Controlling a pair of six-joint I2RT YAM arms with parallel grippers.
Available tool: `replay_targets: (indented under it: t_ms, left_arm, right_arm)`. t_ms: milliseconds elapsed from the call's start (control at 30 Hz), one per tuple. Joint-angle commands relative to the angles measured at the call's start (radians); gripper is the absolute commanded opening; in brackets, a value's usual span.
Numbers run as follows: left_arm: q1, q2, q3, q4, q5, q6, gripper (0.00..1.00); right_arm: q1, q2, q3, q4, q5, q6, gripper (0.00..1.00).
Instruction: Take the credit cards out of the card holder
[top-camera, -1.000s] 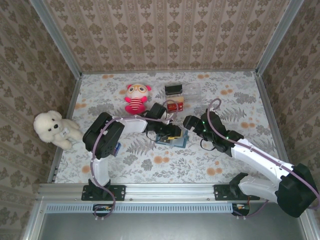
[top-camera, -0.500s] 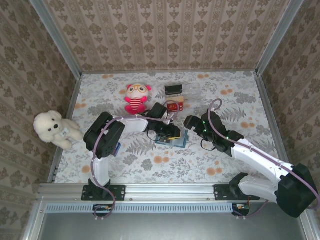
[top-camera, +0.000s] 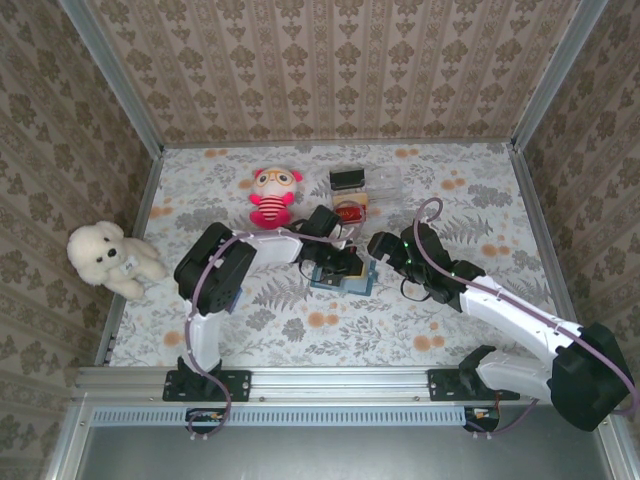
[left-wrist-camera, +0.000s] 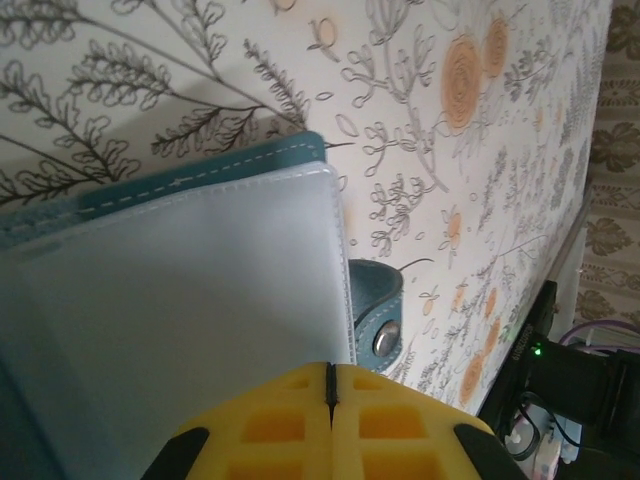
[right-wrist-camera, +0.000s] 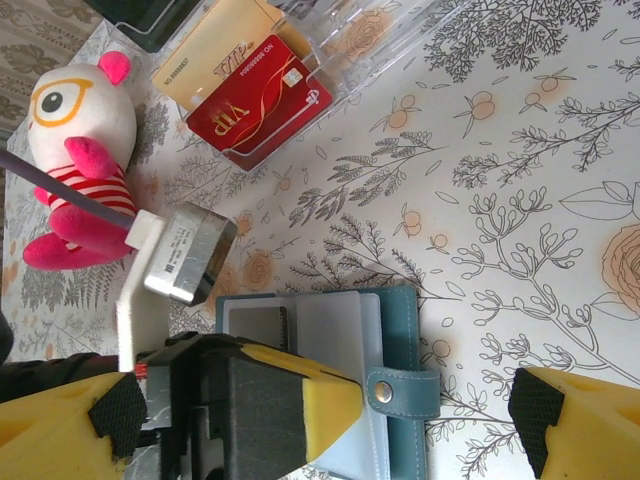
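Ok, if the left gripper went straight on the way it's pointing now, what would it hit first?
The card holder: its pale inner panel lies directly ahead of the shut left gripper, close to the tips. Whether they already touch it is unclear from this angle.

I see the counter brightly and evenly lit with only soft shadows, though the left tool blurs up close and the card holder looks pale and washed out.
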Motion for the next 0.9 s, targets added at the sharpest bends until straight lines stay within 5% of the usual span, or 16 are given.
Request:
replay_targets:
  t_ms: [0, 333, 500, 867]
  left_arm:
    - [-0.013, 0.027, 0.016, -0.051, -0.017, 0.024, 0.02]
    - [-0.013, 0.01, 0.025, -0.082, -0.039, 0.037, 0.0]
    - [0.016, -0.078, 0.014, -0.057, 0.002, 0.006, 0.08]
    - [0.168, -0.266, -0.124, -0.114, -0.054, -0.002, 0.23]
  right_arm:
    - [-0.006, 0.007, -0.002, -0.024, 0.015, 0.016, 0.97]
    - [-0.007, 0.037, 0.009, -0.023, -0.002, 0.016, 0.97]
    - [-0.007, 0.057, 0.024, -0.028, -0.023, 0.014, 0.96]
    - [0.019, 0.211, 0.147, -0.039, -0.131, -0.05, 0.64]
